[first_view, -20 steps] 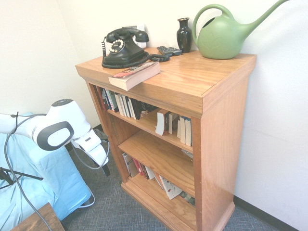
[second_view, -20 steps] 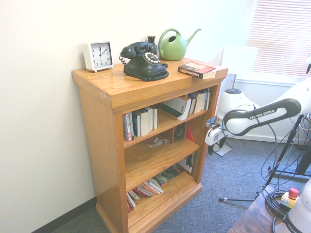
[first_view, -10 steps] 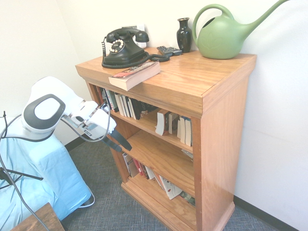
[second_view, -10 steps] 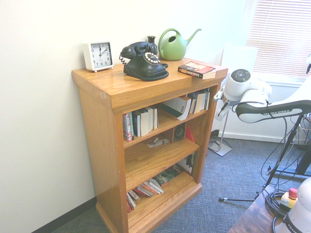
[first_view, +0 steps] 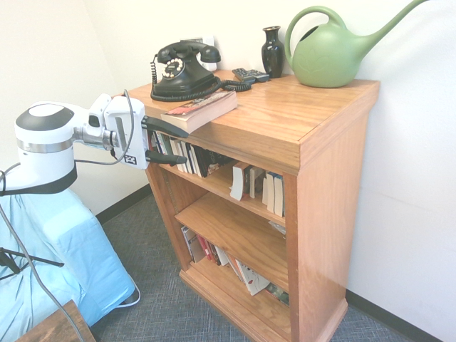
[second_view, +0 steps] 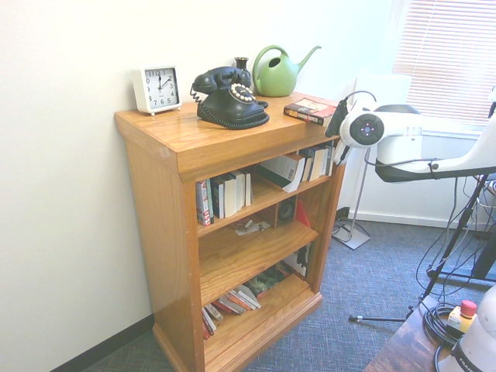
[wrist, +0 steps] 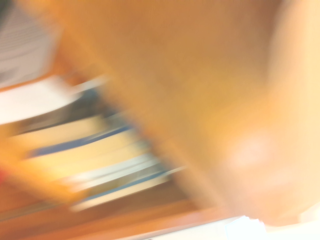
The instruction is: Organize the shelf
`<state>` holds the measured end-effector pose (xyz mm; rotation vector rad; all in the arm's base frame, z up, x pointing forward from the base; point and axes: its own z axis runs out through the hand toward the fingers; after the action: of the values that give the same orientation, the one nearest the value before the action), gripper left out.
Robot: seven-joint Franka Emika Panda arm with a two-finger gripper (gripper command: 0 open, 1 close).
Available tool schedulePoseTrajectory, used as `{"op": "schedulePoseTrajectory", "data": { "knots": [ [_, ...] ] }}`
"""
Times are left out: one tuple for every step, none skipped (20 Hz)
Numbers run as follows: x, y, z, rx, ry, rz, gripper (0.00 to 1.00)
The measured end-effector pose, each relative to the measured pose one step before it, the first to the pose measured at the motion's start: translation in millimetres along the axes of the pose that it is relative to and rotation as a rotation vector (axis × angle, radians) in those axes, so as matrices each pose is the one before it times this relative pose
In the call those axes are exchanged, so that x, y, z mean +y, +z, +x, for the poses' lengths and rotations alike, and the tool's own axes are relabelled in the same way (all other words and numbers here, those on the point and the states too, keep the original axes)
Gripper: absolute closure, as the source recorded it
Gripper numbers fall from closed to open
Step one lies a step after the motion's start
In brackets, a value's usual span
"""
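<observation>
The shelf (first_view: 335, 178) is an orange-brown oak bookcase with three open tiers, seen too in the second exterior view (second_view: 155, 225). A red-and-black book (first_view: 201, 109) (second_view: 314, 111) lies flat at the top's front corner. Upright and leaning books (first_view: 185, 155) fill the top tier, and others lie slumped in the bottom tier (first_view: 221, 260). My gripper (first_view: 167, 142) (second_view: 338, 138) is held level, open and empty, just off that corner, with one finger at top-board height and the other at the top tier. The wrist view shows only a blur of wood (wrist: 210, 100) and book edges.
On the top stand a black rotary phone (first_view: 184, 71), a black vase (first_view: 272, 51), a green watering can (first_view: 331, 53), a remote (first_view: 249, 74) and a white clock (second_view: 156, 88). A blue-covered block (first_view: 64, 256) sits to the arm's side. A wooden table corner (first_view: 50, 328) is nearby.
The arm has swung up from near table height to the height of the shelf's top. The gripper has turned level and come close to the corner with the flat book, staying open.
</observation>
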<state>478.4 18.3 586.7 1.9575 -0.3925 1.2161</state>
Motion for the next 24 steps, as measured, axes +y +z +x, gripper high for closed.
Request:
{"op": "schedulePoseTrajectory", "data": {
  "knots": [
    [-2.02,-1.98,4.19,0.05102,-0.01703,-0.03000,0.00],
    [-1.79,-1.30,3.21,0.04923,-0.01562,-0.03422,0.00],
    [-1.75,-1.16,2.48,0.04346,-0.01388,-0.03331,0.00],
    [-2.27,-1.35,0.96,0.02792,-0.01154,-0.02280,0.00],
    [-3.25,-1.48,0.08,0.01196,-0.01108,-0.00806,0.00],
    [-3.40,-1.48,-0.28,0.00575,-0.00752,0.00063,0.00],
    [-4.09,-0.94,-1.22,-0.00025,-0.00505,0.00721,0.00],
    [-4.29,-0.50,-1.57,-0.00023,-0.00607,0.00827,0.00],
    [-4.80,-0.94,-1.31,0.00433,-0.00872,0.01052,0.00],
    [-5.06,-1.11,-1.16,0.00594,-0.00844,0.01678,0.00],
    [-5.37,-1.71,-0.52,0.01255,-0.00997,0.02374,0.00],
    [-4.39,-1.11,-0.06,0.01220,-0.00674,0.02651,0.00],
    [-2.44,0.05,0.66,0.00863,-0.00403,0.01788,0.00],
    [-0.45,1.64,1.47,0.00813,-0.00186,0.01125,0.00],
    [0.98,3.12,2.25,0.00563,0.00013,-0.00043,0.00],
    [1.35,4.03,2.74,0.00142,0.00364,-0.00501,0.00],
    [1.12,4.43,2.60,-0.00020,0.00417,-0.00533,0.00],
    [0.98,4.56,2.74,-0.00158,0.00505,-0.00495,0.00],
    [0.15,3.75,0.56,-0.00316,0.00104,-0.00349,1.00],
    [0.02,3.36,0.16,-0.00328,-0.00007,-0.00295,1.00],
    [-0.20,2.23,-0.19,-0.00175,-0.00064,-0.00183,1.00],
    [-0.38,1.26,-0.08,-0.00072,-0.00063,-0.00085,1.00],
    [-0.26,0.54,0.50,0.00007,0.00041,-0.00018,1.00],
    [-0.16,0.06,0.64,0.00068,0.00069,0.00012,1.00]
  ]
}}
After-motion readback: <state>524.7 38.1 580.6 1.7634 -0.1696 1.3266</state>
